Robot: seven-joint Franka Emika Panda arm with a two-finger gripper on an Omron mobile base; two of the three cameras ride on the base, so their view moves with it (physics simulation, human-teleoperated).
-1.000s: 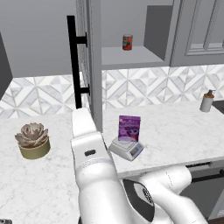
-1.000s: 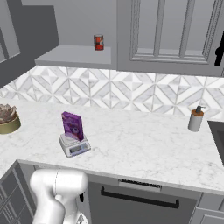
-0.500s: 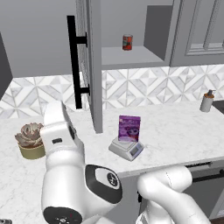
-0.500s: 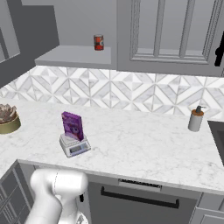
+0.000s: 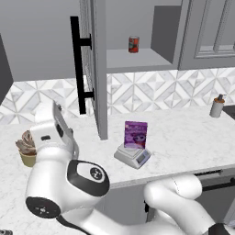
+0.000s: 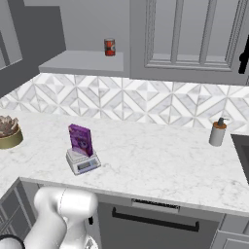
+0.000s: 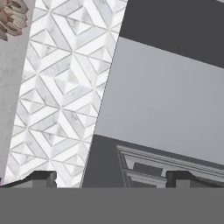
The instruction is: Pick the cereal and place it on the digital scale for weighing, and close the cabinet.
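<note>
Cereal (image 5: 136,134) stands on the scale (image 5: 132,156) at frame centre; cabinet (image 5: 95,69) door open above. Gripper (image 7: 111,179) jaws wide apart, holding nothing.

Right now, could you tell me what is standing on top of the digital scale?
The cereal stands upright on the digital scale, its purple box resting on the platter. The box covers most of the platter, so I cannot see the surface beneath it; the blue display stays visible in front.

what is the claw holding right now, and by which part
Nothing. The claw is open with only wall and tile between its fingertips; the cereal stands on the digital scale, untouched.
</note>
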